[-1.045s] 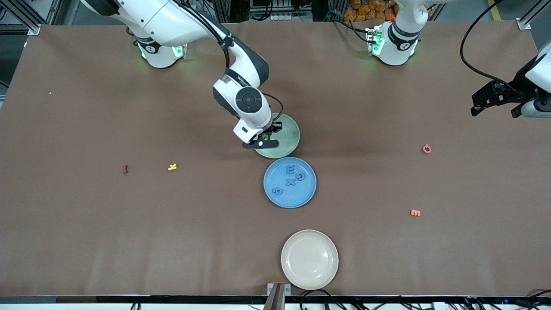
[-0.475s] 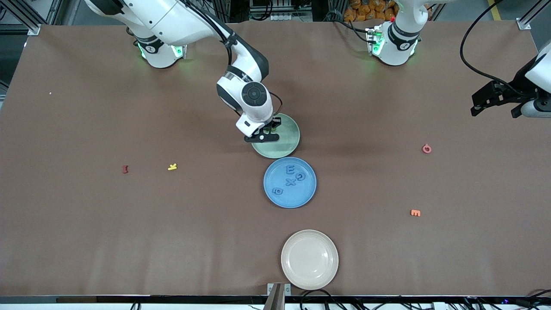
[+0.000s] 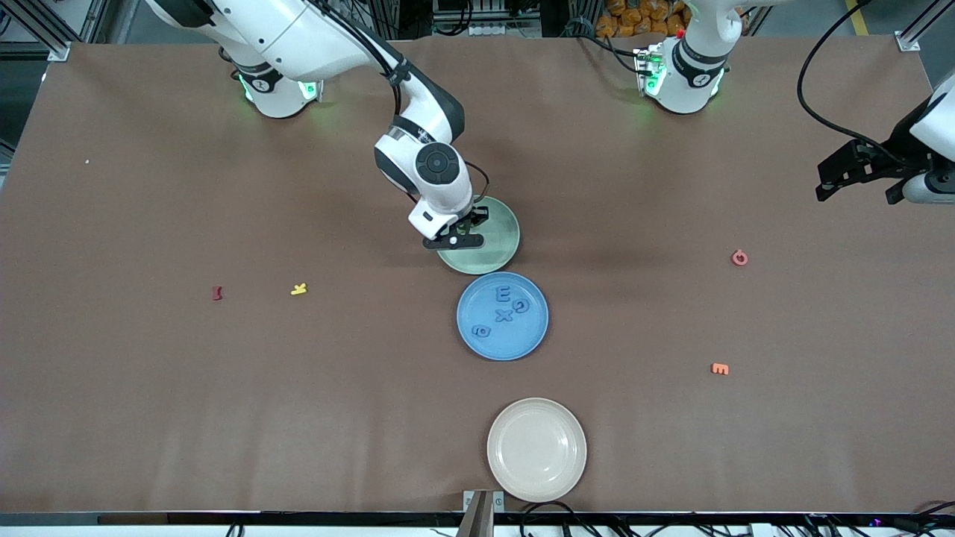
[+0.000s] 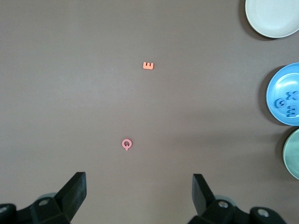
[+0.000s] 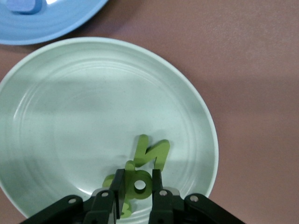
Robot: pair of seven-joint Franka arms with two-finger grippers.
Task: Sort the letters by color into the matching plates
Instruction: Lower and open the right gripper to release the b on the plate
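Olive-green letters (image 5: 145, 161) are what my right wrist view picks out and the front view hides: several lie clustered in the green plate (image 5: 70, 116), an N-like one plainest. The right gripper (image 5: 138, 186) sits low over that cluster with its fingers (image 5: 117, 184) drawn narrow around a green letter with a hole (image 5: 138, 185); I read that as a grip on it. I cannot tell whether that letter rests on the plate or hangs just above it.

From the front view I note the right gripper (image 3: 464, 226) over the green plate (image 3: 500, 242), on the side toward the right arm's end of the table; the arm covers the letters there. The blue plate (image 3: 522, 343) lies just beside it, nearer to the front camera, and holds four blue letters (image 3: 503, 306). A cream plate (image 3: 536, 450) lies nearer still, with nothing in it.

The left gripper (image 3: 858, 175) waits with its jaws wide, high over the left arm's end of the table. Its wrist view shows what lies below: an orange letter (image 4: 148, 66) and a pink-red letter (image 4: 126, 144), well apart. The front view alone shows a yellow letter (image 3: 298, 289) and a dark red letter (image 3: 217, 293) toward the right arm's end.
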